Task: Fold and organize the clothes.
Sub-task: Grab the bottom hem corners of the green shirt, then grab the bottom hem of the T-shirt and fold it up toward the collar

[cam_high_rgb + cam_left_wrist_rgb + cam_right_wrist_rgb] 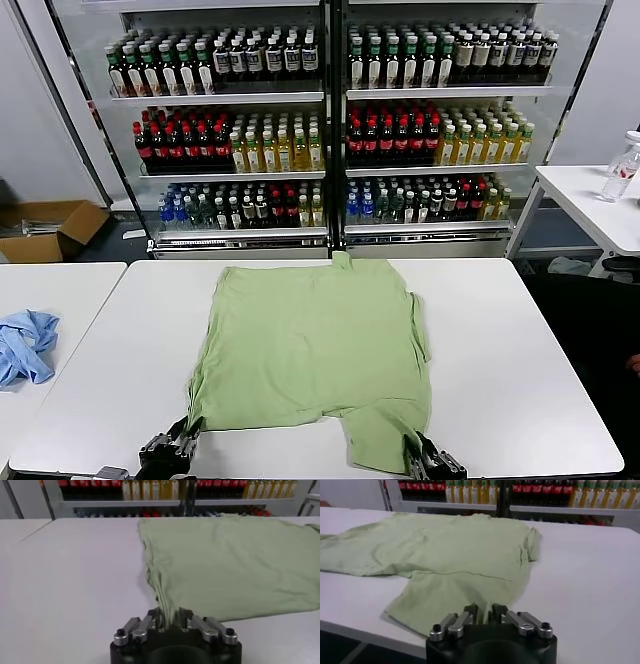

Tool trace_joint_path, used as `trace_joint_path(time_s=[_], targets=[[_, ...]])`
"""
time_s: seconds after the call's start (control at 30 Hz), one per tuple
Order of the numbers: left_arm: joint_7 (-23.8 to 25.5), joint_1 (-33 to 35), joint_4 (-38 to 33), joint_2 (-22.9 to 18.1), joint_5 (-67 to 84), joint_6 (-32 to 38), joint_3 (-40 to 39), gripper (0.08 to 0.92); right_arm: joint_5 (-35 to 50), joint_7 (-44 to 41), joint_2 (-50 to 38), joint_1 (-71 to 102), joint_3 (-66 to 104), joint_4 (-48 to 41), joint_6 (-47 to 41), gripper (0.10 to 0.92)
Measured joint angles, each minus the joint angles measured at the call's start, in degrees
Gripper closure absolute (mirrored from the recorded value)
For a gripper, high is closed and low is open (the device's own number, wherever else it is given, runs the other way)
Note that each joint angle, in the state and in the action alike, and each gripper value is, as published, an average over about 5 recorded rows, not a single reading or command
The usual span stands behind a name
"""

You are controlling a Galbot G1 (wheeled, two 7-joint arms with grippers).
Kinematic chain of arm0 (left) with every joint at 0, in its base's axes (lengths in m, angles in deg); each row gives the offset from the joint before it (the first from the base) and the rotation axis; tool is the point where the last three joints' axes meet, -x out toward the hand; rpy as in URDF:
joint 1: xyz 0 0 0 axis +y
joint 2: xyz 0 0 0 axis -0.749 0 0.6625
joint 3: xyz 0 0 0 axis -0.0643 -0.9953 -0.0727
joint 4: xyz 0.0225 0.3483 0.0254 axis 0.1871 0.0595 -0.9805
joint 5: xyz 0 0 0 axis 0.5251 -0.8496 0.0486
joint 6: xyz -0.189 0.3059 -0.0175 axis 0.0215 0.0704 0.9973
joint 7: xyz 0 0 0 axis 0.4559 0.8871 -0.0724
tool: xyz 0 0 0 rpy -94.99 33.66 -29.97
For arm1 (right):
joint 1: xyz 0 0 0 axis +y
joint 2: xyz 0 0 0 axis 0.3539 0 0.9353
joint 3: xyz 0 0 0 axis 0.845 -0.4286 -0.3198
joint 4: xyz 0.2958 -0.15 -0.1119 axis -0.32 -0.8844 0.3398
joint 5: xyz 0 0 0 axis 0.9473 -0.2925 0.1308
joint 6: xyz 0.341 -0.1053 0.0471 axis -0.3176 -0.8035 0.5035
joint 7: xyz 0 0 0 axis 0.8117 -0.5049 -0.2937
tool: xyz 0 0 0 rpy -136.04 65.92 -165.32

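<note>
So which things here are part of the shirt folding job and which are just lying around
Part of the job:
- green shirt, flat on the table
- left gripper, closing on its near left corner
- right gripper, shut on its near right hem

Just lying about:
- blue cloth on the side table
- cardboard box
- bottle shelves

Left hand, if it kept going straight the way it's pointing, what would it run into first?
The left hand is already closing on the near corner of the green polo shirt, so it would push into that shirt first, probably bunching it along the white table.
</note>
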Motion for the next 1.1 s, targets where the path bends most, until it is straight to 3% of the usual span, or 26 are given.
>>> trace_joint_path(time_s=[0.13,0.23,0.8,0.93,1.1], targets=[[0.4,0.0,-0.31,0.23,-0.43,0.38,-0.07,0.886,1.75,-0.82,-1.08,0.5,1.9,1.57,-0.08,0.92],[0.43,0.69,-1.05,0.72,-0.06,0.7,0.48,0.916,2.67,-1.41,-2.13,2.06,4.61,3.99,-0.32,0.92],[0.28,17.26,-11.25,3.34,2.95,3.72,10.61,0.917,0.98,-1.22,-3.8,14.3,12.69,15.71,-0.24,0.92],[-0.23,16.16,-11.63,4.34,4.81,3.58,11.4,0.917,2.58,-0.49,-3.74,10.7,12.48,15.95,-1.54,0.92],[-0.83,9.61,-10.38,5.72,7.45,2.66,10.83,0.917,4.16,0.22,-3.15,3.22,10.71,14.59,-4.09,0.92]])
